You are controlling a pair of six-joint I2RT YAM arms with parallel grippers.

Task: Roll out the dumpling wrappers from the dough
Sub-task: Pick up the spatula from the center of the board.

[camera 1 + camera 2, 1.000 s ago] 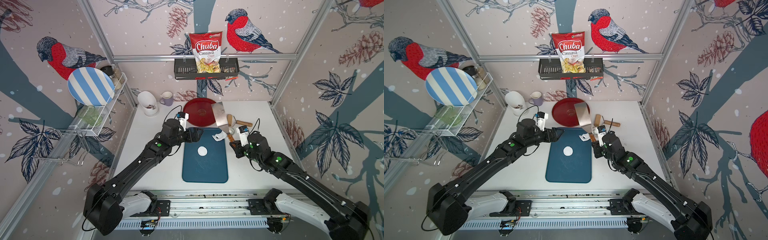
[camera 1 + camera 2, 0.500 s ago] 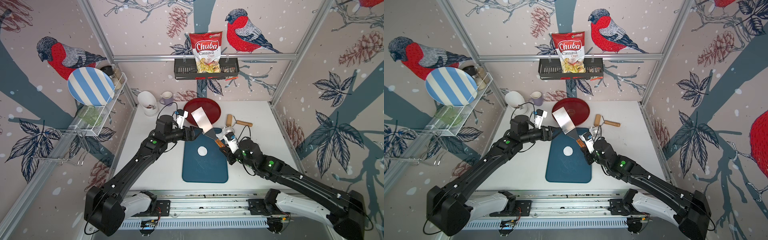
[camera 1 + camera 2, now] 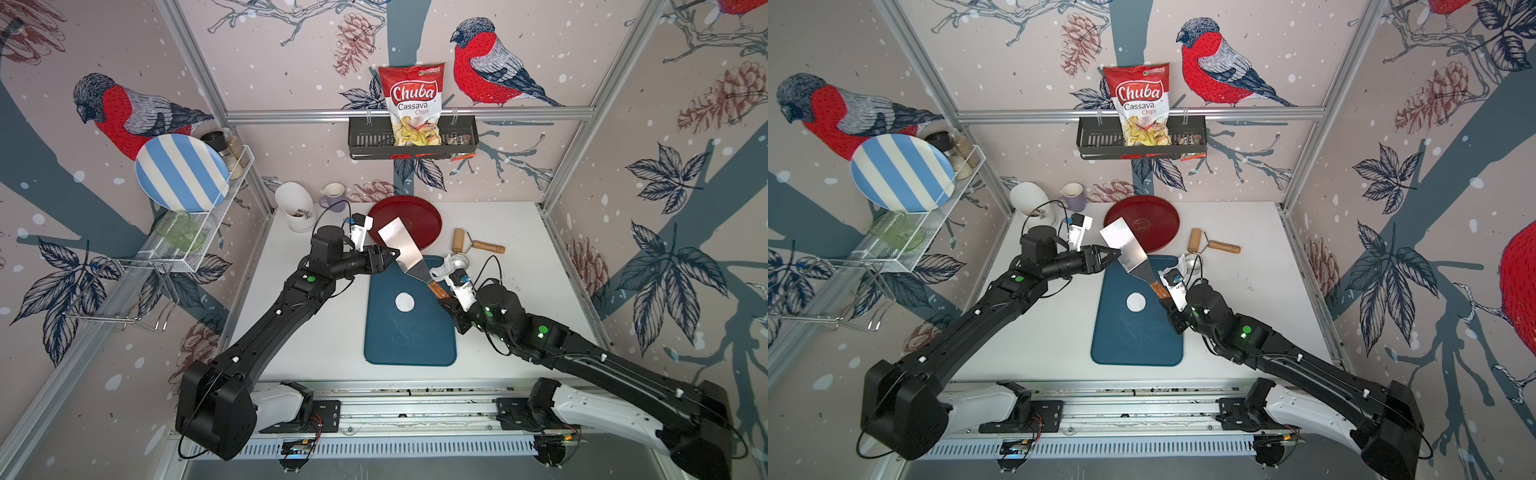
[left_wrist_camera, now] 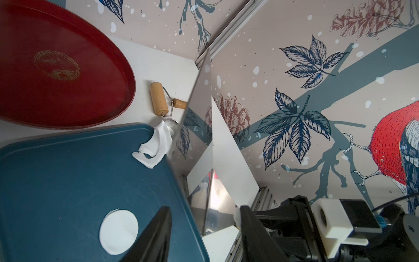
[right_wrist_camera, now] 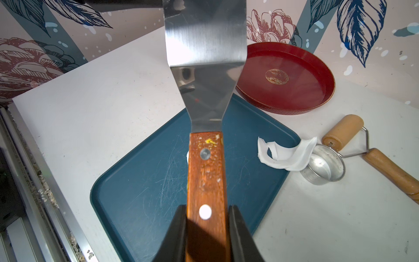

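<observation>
Listing for you: left gripper (image 3: 392, 254), jaws apart astride the blade edge of the shiny steel spatula with wooden handle (image 3: 405, 253); thin round white dumpling wrapper (image 3: 404, 302), flat on the dark blue rectangular board (image 3: 409, 345), just 12 o'clock of centre; ragged white dough scrap (image 3: 440, 269), board's 1 o'clock corner; right gripper (image 5: 206, 211), clamped on the spatula's handle.

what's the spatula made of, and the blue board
spatula: blade looks like brushed steel, shiny with fine grain lines and reflections; handle looks like reddish varnished wood with metal rivets. blue board: probably matte plastic, going by its pale scratch marks.
</observation>
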